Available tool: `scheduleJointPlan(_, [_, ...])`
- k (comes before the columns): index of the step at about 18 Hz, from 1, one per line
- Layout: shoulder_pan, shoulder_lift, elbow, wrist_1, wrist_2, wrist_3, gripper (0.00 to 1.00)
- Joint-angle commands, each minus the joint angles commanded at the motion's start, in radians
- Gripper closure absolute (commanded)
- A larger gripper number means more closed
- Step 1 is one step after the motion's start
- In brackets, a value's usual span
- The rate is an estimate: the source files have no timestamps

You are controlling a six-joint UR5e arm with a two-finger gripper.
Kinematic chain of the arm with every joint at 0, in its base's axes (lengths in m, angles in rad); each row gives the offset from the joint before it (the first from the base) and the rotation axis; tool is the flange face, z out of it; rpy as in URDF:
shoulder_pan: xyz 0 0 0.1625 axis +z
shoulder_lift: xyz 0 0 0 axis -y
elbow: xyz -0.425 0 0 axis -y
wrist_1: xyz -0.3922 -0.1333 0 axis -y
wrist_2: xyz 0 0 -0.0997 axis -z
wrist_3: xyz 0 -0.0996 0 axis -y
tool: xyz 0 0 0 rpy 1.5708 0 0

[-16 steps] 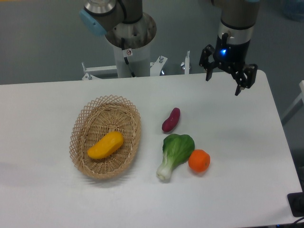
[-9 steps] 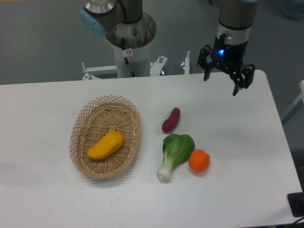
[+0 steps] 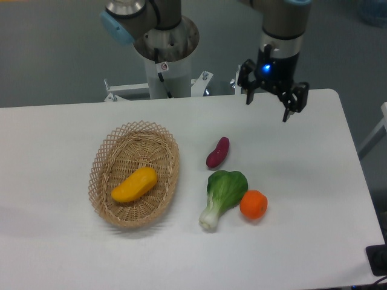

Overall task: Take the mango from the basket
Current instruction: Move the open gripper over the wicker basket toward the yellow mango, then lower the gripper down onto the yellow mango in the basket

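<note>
The yellow-orange mango [image 3: 134, 185] lies inside the oval tan wicker basket [image 3: 103, 158] on the left of the white table. My gripper [image 3: 266, 108] hangs open and empty above the table's far edge, well to the right of the basket and up behind the purple sweet potato. Its two black fingers [image 3: 288, 106] point down, spread apart, with a blue light lit on the body above them.
A purple sweet potato [image 3: 217, 152] lies right of the basket. A green bok choy [image 3: 222, 190] and a round orange fruit [image 3: 253, 204] lie in front of it. The arm's base [image 3: 164, 48] stands behind the table. The table's right edge [image 3: 357, 181] is near.
The gripper has moved left along the far edge, towards the basket side. It stays open. Nothing on the table has moved.
</note>
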Motion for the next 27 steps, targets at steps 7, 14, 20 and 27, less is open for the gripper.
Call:
scheduleJointPlan(7, [-0.083, -0.008, -0.024, 0.057, 0.000, -0.150, 0.00])
scheduleJointPlan(14, [-0.143, -0.026, -0.080, 0.112, 0.012, -0.223, 0.00])
scheduleJointPlan(20, [-0.264, -0.087, -0.132, 0.127, 0.021, -0.376, 0.00])
scheduleJointPlan(27, [-0.428, -0.193, -0.130, 0.201, 0.126, -0.425, 0.00])
